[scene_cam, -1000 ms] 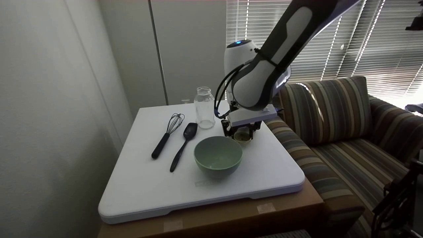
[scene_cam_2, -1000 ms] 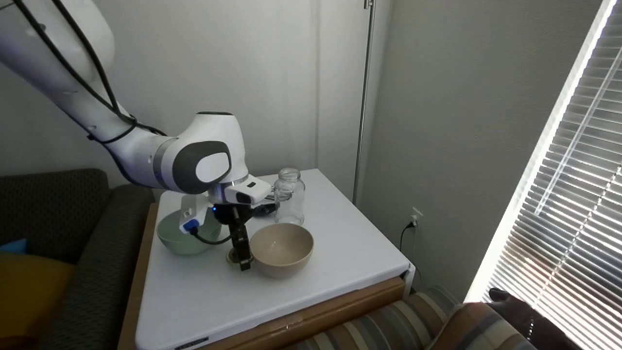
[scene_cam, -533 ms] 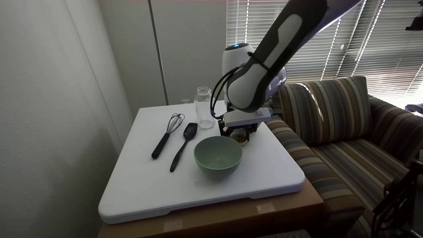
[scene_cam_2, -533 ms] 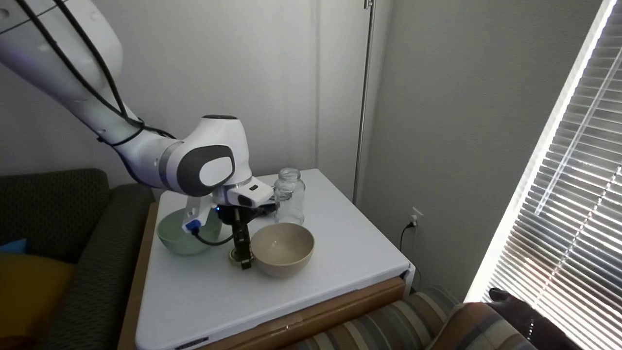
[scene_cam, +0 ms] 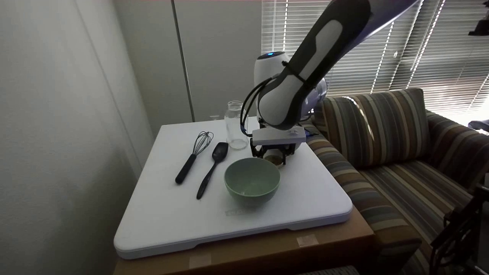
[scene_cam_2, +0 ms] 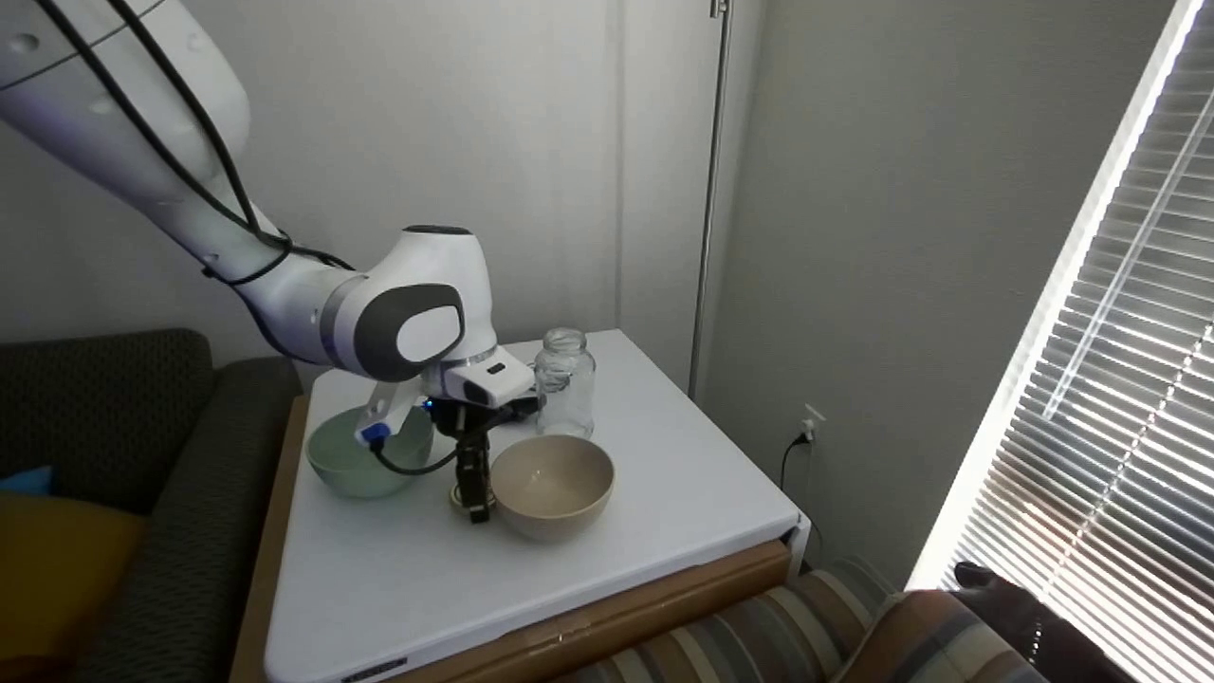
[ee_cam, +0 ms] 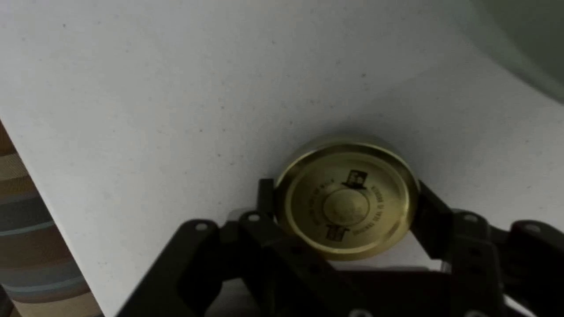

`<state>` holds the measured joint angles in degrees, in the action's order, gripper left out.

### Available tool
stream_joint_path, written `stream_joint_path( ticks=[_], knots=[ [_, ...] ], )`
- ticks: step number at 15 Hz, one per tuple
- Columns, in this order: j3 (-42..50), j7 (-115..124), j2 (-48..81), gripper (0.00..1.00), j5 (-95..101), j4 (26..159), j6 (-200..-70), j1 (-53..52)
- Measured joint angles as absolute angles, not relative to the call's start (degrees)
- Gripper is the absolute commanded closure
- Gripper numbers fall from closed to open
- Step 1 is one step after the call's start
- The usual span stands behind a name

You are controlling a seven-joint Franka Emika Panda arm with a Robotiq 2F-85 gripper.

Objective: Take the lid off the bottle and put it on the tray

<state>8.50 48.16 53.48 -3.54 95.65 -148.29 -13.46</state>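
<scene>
Lid [ee_cam: 346, 206] — partly behind the jaws

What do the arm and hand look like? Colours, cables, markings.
Arm: rounded white segments, dark grey panels, black cables strapped along it, a small blue light. Hand: black, two angular jointed fingers, round pale fasteners; a white mount with a blue plug nearby. I can't make out lettering on either.

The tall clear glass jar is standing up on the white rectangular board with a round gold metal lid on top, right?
Nearly! The round gold metal lid isn't on top: the wrist view shows it held in the black gripper. In both exterior views, the clear glass jar stands upright on the white board with a bare mouth.
</scene>
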Motion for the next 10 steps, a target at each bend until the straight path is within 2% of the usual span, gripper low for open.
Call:
stream_joint_path(
  ticks=[1, 2, 4, 10],
  knots=[
    [8.37, 48.26, 53.61, 0.20, -3.89, 95.23, -147.68, -13.28],
    [8.21, 48.26, 53.73, 0.06, -4.11, 94.86, -147.12, -13.06],
    [8.01, 48.27, 54.08, 0.00, -4.23, 94.10, -146.08, -12.77],
    [7.90, 48.29, 55.09, 0.00, -4.24, 92.87, -145.48, -12.60]
  ],
)
